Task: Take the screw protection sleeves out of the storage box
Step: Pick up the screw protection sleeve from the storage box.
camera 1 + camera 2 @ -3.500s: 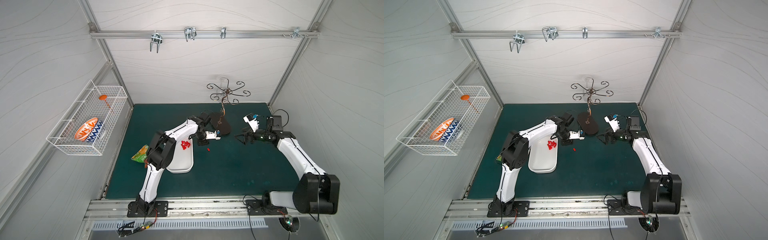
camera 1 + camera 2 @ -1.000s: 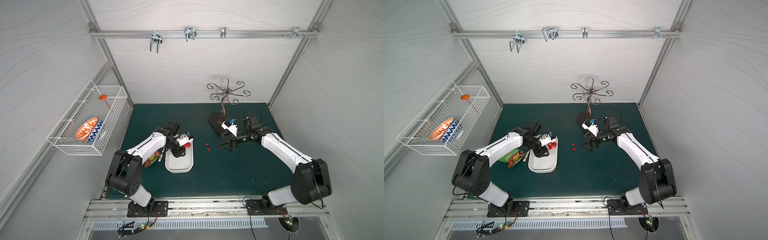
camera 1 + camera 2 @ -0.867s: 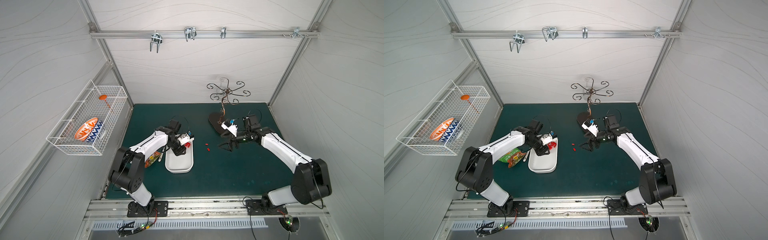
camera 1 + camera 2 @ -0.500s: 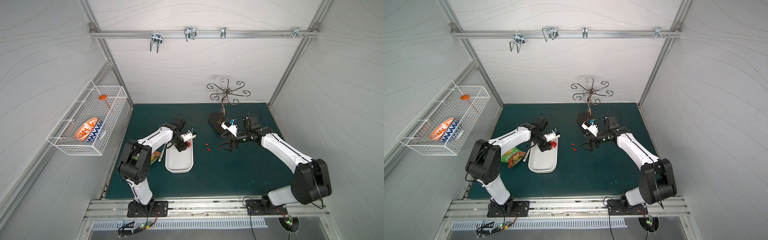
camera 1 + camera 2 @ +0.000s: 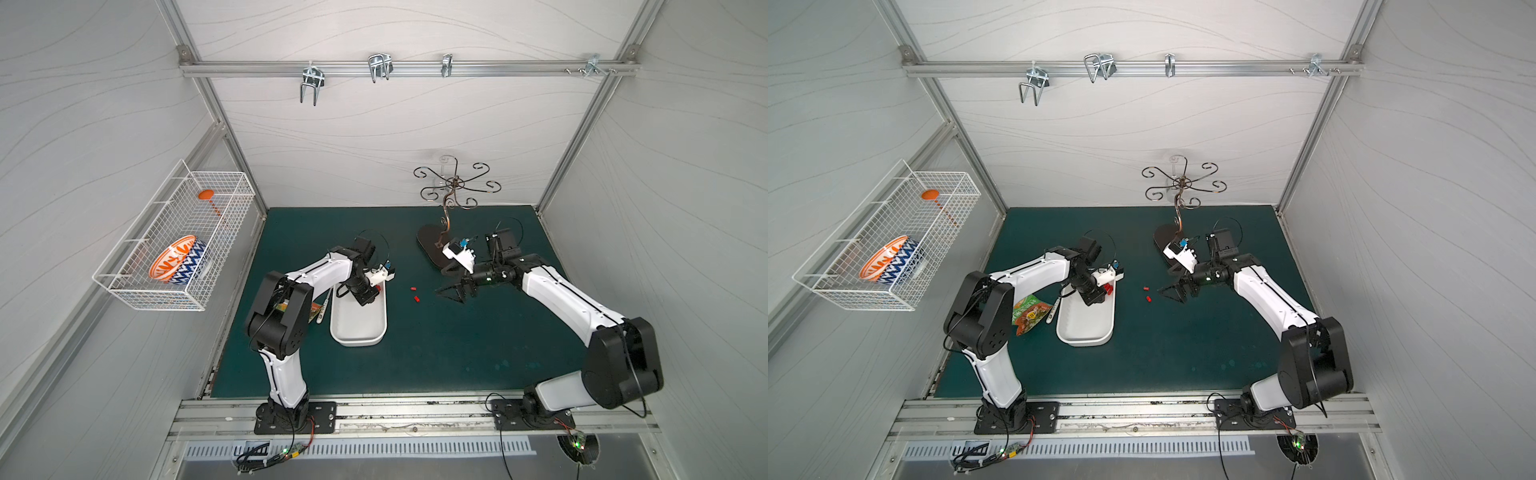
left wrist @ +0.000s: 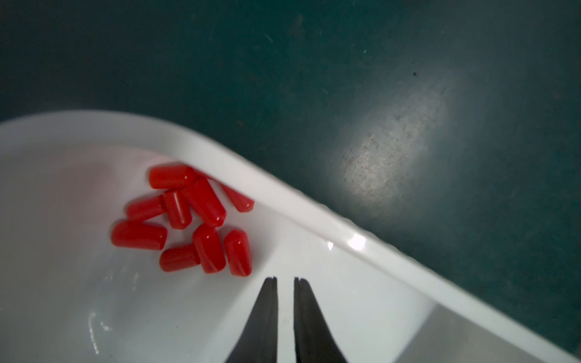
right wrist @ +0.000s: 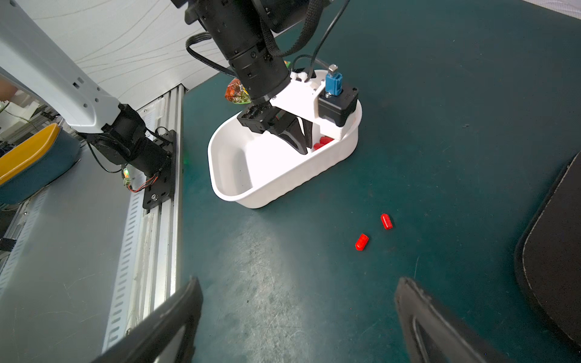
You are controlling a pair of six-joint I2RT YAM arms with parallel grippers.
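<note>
Claw of the left arm (image 6: 285, 279): black tapered fingers drawn to a narrow slit with nothing between them. The tips reach down inside the shallow white rectangular plastic storage box with rounded corners (image 6: 314, 217). Whether they touch its floor cannot be told.

Just beside the tips, not touching them, lies a loose cluster of tiny bright red cylindrical plastic screw protection sleeves (image 6: 188, 220). Nine can be counted in the left wrist view. They lie piled against one another, close to the box wall at a rounded corner.

In both top views the box (image 5: 357, 332) stands left of centre on the dark green counter (image 5: 436, 353). Its long axis runs near to far, and the claw and the red cluster occupy its far end.

Two further red sleeves (image 7: 386, 221) (image 7: 362, 242) lie on the counter right of the box, apart from it and from each other. They also show in a top view (image 5: 1145, 287) (image 5: 1148, 298).

Right of these, the right claw (image 7: 298, 283) is spread wide and holds nothing, over bare counter.

Beyond it, toward the far side, rests the dark oval base of a wrought-metal hook stand (image 5: 430, 249). A colourful snack packet (image 5: 1030, 311) lies left of the box.

On the left wall hangs a white wire basket (image 5: 174, 291) containing an orange-and-blue patterned bowl (image 5: 176, 259).
</note>
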